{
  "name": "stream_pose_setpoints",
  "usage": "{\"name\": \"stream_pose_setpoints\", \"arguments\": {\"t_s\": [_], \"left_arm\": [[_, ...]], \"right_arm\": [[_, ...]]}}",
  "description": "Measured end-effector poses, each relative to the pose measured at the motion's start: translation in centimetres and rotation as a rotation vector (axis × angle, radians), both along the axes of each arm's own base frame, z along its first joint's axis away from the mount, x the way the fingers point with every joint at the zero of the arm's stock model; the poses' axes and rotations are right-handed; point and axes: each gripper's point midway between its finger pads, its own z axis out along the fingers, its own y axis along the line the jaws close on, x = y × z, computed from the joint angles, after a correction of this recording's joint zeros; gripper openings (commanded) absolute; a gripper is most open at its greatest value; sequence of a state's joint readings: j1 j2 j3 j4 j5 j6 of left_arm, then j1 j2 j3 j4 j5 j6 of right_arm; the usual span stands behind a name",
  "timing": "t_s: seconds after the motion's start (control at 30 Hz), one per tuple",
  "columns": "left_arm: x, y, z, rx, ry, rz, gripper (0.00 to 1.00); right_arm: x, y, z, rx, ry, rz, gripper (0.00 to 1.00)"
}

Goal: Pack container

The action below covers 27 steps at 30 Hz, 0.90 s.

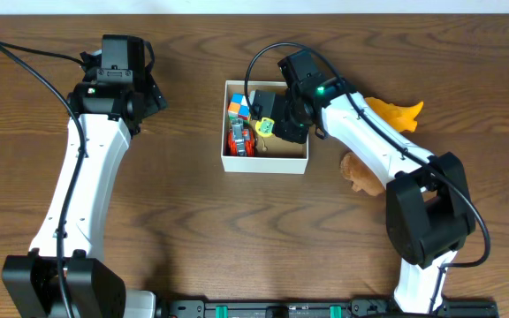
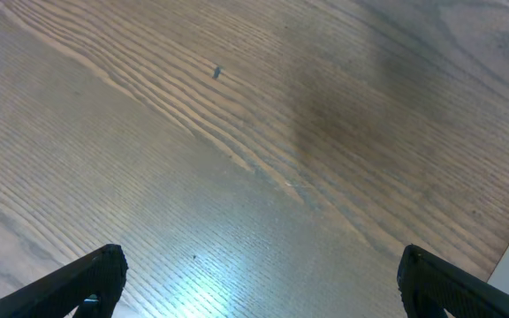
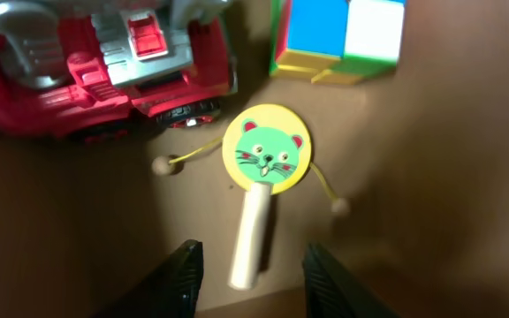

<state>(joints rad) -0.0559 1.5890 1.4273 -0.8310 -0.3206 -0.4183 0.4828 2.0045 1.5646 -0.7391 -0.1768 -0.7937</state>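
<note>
My overhead view places the container point(image 1: 264, 163) at table centre. The right gripper point(image 1: 277, 119) is over its right half and the left gripper point(image 1: 151, 94) is well apart to the left, above bare table point(image 1: 193, 230).

The right wrist view resolves the contents:
- A red truck point(image 3: 104, 71) lies against one wall.
- A colour cube point(image 3: 343, 35) sits just beside it.
- A cat-face rattle drum point(image 3: 266, 150) lies flat on the tan floor, its handle end between my right fingers point(image 3: 184, 278).

Those fingers stand moderately apart and grip nothing.

The left wrist view shows only wood grain between its two fingers point(image 2: 95, 281), which are spread wide and hold nothing.

Only the overhead view shows an orange toy point(image 1: 396, 112) and a brown plush point(image 1: 360, 172) outside the container, just beside the right arm. The box floor right of the drum is bare.
</note>
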Motion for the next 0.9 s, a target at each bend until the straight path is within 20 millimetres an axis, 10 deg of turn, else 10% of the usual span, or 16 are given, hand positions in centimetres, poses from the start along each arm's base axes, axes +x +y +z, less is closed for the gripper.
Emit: {"name": "stream_pose_setpoints", "arguments": {"t_s": [0.17,0.4,0.6,0.9], "left_arm": [[0.0,0.0,0.0,0.0,0.0,0.0,0.98],[0.0,0.0,0.0,0.0,0.0,0.0,0.98],[0.0,0.0,0.0,0.0,0.0,0.0,0.98],[0.0,0.0,0.0,0.0,0.0,0.0,0.98]], "right_arm": [[1.0,-2.4,5.6,0.009,-0.067,-0.193,0.8],[-0.3,-13.2,15.4,-0.026,-0.176,-0.492,0.86],[-1.6,-19.9,11.9,-0.1,-0.009,-0.665,0.9],[-4.3,-20.8,4.2,-0.106,0.245,-0.731,0.89]]}}
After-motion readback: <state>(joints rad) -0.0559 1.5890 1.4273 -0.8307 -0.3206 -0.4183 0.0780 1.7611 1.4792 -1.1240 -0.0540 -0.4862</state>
